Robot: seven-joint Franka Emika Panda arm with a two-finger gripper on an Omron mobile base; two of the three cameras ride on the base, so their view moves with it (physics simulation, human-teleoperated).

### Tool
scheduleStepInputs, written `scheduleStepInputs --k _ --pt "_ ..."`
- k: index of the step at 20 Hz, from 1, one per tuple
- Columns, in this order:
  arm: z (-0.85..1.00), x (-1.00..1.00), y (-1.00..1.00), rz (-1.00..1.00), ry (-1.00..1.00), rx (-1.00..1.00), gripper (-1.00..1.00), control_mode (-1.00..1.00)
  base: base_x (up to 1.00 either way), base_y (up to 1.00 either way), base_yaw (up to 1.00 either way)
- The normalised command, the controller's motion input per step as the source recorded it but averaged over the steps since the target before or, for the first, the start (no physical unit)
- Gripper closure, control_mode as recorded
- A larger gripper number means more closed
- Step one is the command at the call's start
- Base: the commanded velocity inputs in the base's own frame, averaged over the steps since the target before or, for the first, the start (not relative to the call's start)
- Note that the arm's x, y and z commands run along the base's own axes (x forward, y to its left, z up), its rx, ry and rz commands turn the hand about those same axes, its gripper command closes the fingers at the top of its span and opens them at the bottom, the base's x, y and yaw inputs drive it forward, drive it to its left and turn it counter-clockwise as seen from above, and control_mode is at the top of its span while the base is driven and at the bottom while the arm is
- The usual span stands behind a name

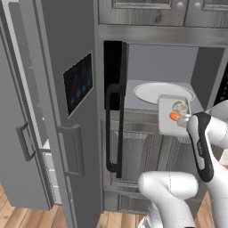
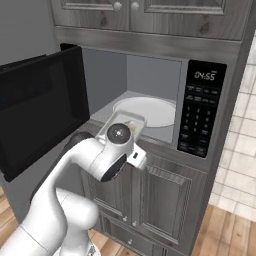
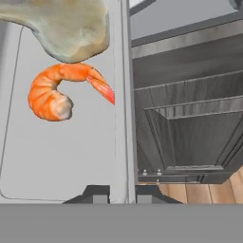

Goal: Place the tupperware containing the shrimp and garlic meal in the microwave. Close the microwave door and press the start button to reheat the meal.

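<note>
At the microwave (image 1: 160,71) mouth, the gripper (image 3: 122,192) is pinching the rim of the tupperware (image 1: 171,113), which is carrying shrimp (image 3: 57,92) and garlic (image 3: 66,28). Insertion is underway; the next move calls for advancing onto the turntable (image 1: 153,91) and releasing.

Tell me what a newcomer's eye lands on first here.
The orange shrimp beside a pale garlic lump in the tupperware, which the gripper pinches by its rim at the mouth of the microwave. Next, the microwave door, swung wide open to the left.
</note>
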Motion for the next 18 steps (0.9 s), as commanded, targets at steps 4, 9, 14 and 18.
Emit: scheduleStepInputs --k 4,9,14,18 --pt "0.17 0.66 -0.07 0.0 0.05 0.02 1.0 -1.0 0.0 0.0 0.0" --pt "0.46 0.45 -0.15 0.0 0.03 0.07 1.0 -1.0 0.0 0.0 0.0" --pt "0.37 0.34 -0.23 -0.02 0.04 0.07 1.0 -1.0 0.0 0.0 0.0" --pt "0.03 0.34 -0.05 -0.04 0.05 0.01 1.0 -1.0 0.0 0.0 0.0"
